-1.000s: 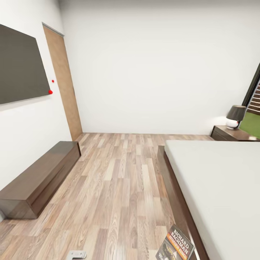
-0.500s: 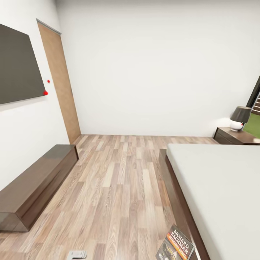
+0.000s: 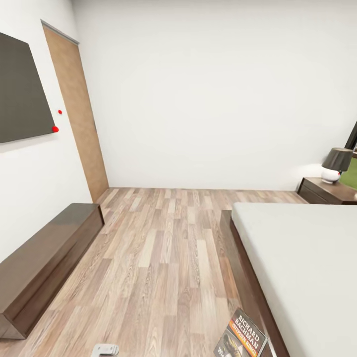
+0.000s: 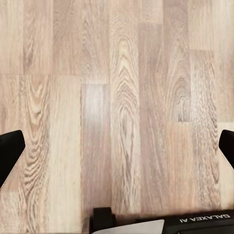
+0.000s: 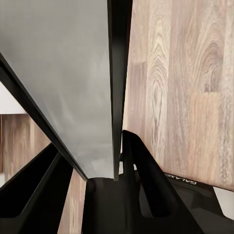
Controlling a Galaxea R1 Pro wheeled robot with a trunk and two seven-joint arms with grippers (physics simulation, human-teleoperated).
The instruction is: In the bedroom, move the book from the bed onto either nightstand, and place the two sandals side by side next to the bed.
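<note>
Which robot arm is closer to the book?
Right. The right gripper has its jaws shut on the book. The left gripper hangs open over the bare floor, apart from it.

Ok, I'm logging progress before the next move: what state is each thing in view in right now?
book: off the bed, held tilted over the floor by the right gripper
right gripper: shut on the book
left gripper: open, nothing between its fingers, over the plank floor
bed: mattress bare
nightstand: a lamp stands upright on it
</note>
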